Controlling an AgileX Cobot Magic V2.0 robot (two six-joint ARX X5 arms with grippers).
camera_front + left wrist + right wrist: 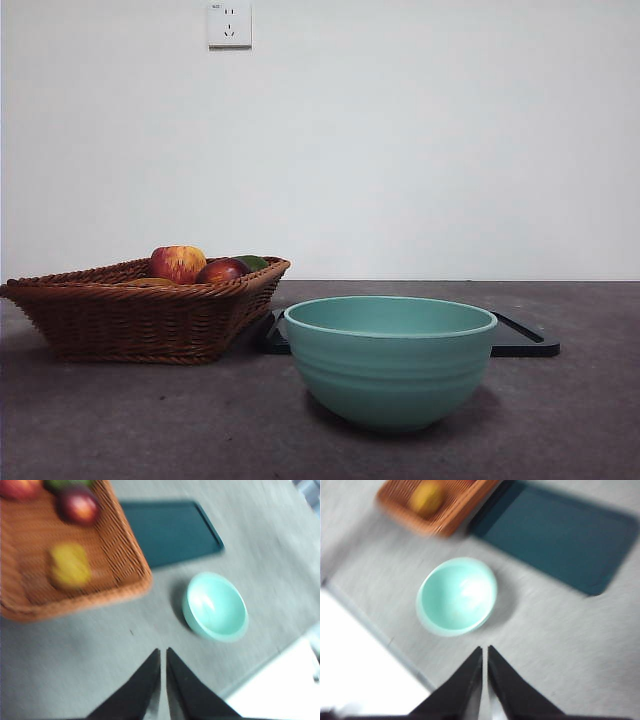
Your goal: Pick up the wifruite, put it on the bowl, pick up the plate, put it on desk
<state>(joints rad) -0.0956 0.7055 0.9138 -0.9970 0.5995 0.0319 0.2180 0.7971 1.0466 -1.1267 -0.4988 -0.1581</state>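
Observation:
The wifruite [70, 566], a small dull yellow-brown oval fruit, lies in the wicker basket [140, 320]; it also shows in the front view [148, 282] and the right wrist view [426, 497]. The empty teal bowl [390, 360] stands on the desk [560, 420] right of the basket, and shows in both wrist views [216, 606] [457, 595]. The plate, a flat dark rectangular tray [525, 340], lies behind the bowl [167, 530] [555, 535]. My left gripper [163, 652] and right gripper [485, 650] are both shut, empty and high above the desk, out of the front view.
The basket also holds a red-yellow apple [178, 263], a dark red fruit [222, 271] and a green fruit [252, 262]. The desk's edge [380, 635], with a white area beyond it, runs close to the bowl. A wall stands behind the desk.

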